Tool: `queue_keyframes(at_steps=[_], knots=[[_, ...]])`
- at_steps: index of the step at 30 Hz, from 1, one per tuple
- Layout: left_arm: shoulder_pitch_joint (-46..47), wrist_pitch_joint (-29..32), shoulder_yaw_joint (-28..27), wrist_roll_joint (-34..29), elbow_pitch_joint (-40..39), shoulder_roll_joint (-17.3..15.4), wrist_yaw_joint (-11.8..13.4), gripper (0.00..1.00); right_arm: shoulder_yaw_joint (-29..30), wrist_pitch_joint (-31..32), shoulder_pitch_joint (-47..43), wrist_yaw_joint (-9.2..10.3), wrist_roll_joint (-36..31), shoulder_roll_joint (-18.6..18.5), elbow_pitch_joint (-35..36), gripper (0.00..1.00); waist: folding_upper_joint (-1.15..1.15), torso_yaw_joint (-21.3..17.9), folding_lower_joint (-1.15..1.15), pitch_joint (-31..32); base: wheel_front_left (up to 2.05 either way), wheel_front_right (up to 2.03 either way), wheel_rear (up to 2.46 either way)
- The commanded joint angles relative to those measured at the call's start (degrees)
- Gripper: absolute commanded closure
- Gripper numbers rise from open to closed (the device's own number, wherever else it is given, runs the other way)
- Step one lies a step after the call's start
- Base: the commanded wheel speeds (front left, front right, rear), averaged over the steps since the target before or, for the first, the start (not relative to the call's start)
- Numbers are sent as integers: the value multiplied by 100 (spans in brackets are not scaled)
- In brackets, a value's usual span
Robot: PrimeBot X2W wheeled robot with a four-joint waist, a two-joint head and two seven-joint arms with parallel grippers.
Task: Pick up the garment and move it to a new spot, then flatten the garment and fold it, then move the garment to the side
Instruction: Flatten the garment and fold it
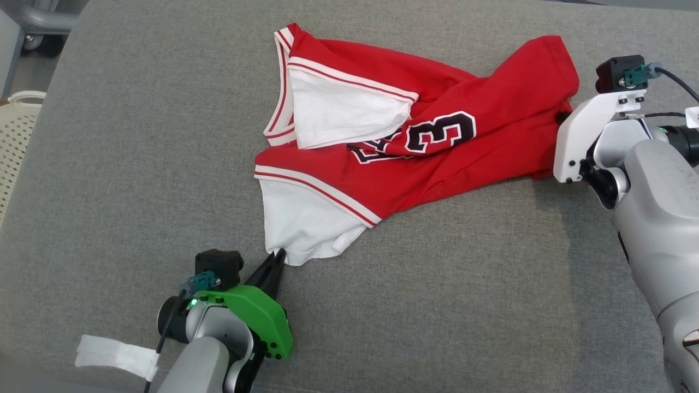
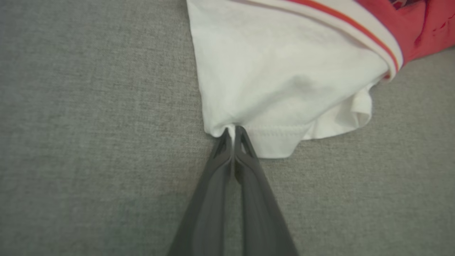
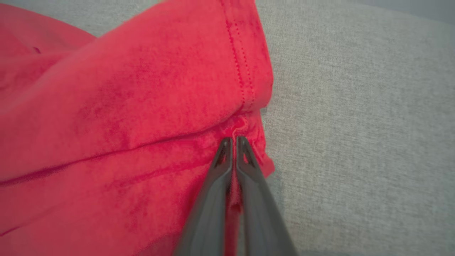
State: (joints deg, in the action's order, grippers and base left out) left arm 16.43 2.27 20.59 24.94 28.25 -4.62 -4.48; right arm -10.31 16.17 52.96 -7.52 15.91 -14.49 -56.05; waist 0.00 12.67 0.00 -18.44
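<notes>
garment (image 1: pixel 426 142): red jersey w/ white sleeves and a black-and-white number. it lies crumpled and partly doubled over itself in the upper middle of the head frame, on the grey fabric surface (image 1: pixel 136 180). left claw (image 2: pixel 233 132), lower left of the head frame, is pinched together on the hem corner of the white sleeve (image 2: pixel 284 71). right claw (image 3: pixel 234 140), at the right edge of the head frame, is pinched together on a bunched bit of the red hem (image 3: pixel 245 71). reads as the pick-up step: both ends taken, lift not begun.

to do it well: raise both claws together & level so neither end pulls free. both bites look thin, esp. the sleeve one at the very edge of the cloth, so go slow and watch for slip. spread the claws apart on the way up so the doubled layers drop open.

room: plenty of bare surface across the lower middle and lower right of the head frame, also left of the jersey. surface edge runs down the upper left w/ a pale basket (image 1: pixel 16 131) beyond it, so avoid carrying that way. little room toward the top of the frame.
</notes>
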Motion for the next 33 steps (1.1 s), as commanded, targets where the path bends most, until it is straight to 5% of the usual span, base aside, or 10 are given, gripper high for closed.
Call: queue_keyframes(at_steps=[1,13,21,33], knots=[[7,55,5,17,126,-70,55,100,-11,-51,-82,7,1,-30,51,100,0,3,0,7,0,0,0],[-60,-602,-368,159,-631,-271,216,100,-158,-434,-422,7,-96,-254,1012,100,0,-34,0,306,0,0,0],[-491,-402,-564,238,-1474,-541,431,100,16,37,-1587,7,50,-440,2548,100,0,-125,0,481,0,0,0],[-1092,-49,-522,70,-1937,-846,762,100,781,915,-3890,7,-390,86,4890,100,0,-233,0,486,0,0,0]])
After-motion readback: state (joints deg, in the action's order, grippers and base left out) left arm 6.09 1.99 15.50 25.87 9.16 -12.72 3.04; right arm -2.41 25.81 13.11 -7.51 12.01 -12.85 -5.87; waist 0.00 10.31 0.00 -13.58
